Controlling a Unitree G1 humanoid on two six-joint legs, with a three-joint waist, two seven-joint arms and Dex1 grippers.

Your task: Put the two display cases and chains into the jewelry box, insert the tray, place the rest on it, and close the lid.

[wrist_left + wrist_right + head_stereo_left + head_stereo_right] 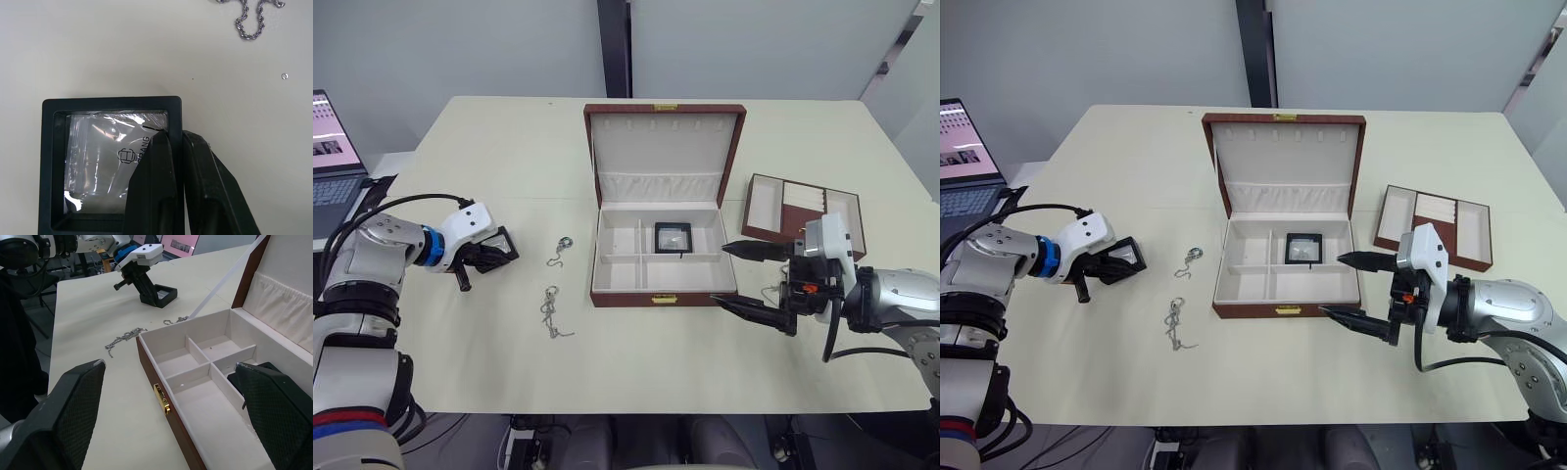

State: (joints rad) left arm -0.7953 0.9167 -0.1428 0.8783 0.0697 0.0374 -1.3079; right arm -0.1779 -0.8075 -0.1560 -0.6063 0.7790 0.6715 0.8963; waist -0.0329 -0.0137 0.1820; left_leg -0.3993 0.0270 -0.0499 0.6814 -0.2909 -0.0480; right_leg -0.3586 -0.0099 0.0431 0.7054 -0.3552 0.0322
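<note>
Progress is early: one case [673,237] already lies in the box [653,294], in a rear compartment just right of centre, with the lid [664,147] standing open. Well left of the box, the left gripper [487,254] is clamped on the edge of the second case [110,161], low at the table. Between that gripper and the box lie a chain [551,313] and a ring piece [562,249]. Right of the box, the right gripper [749,278] hangs spread and empty; the tray [806,211] waits behind it. Chains, tray, remaining pieces and lid closing all remain.
</note>
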